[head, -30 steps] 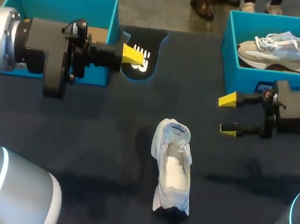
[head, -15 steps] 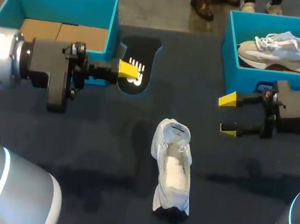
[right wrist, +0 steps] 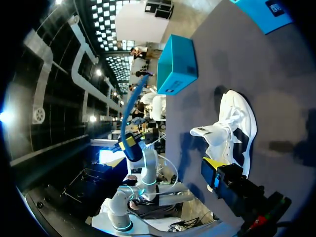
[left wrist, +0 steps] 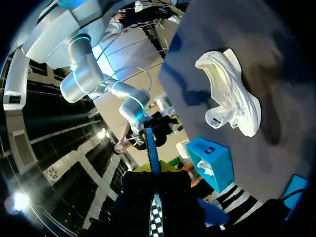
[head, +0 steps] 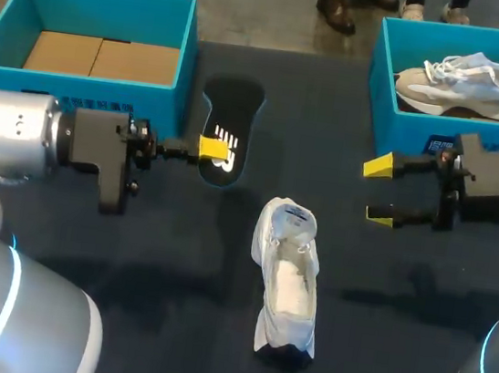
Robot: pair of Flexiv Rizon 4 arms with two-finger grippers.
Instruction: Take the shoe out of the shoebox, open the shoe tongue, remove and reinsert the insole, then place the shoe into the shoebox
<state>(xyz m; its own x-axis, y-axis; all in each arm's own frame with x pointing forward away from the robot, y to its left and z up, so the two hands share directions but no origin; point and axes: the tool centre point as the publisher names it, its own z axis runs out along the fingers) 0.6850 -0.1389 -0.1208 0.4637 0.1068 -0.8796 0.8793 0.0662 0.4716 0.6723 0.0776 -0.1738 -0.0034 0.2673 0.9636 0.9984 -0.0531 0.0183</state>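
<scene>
Tabletop (head: 130, 254), dark and wide, carries two teal boxes at its far edge. The left shoebox (head: 79, 86) shows only its cardboard floor. The right shoebox (head: 441, 129) holds a grey sneaker (head: 466, 82).

The left arm (head: 18, 124) has come down over the last second, and now lies level in front of the left shoebox. The right arm (head: 498, 187) has not moved.

The white shoe (head: 290, 284) stands on the tabletop near the middle, out of any box. Its tongue is lifted and its pale inside is open to view, and it sits exactly where it did a second ago.

The black insole (head: 231, 115) has travelled with the left arm, away from the box corner and closer to the shoe. The left tool (head: 212, 148) is clamped on its near edge, and in the left wrist view the insole (left wrist: 152, 148) runs edge-on between the fingers.

The right tool (head: 377, 192) hangs spread and empty, beside the right shoebox.

So the insole looks fully out, and this drift probably begins its return. Reinsertion would need the shoe mouth kept open, likely by the idle right tool.
</scene>
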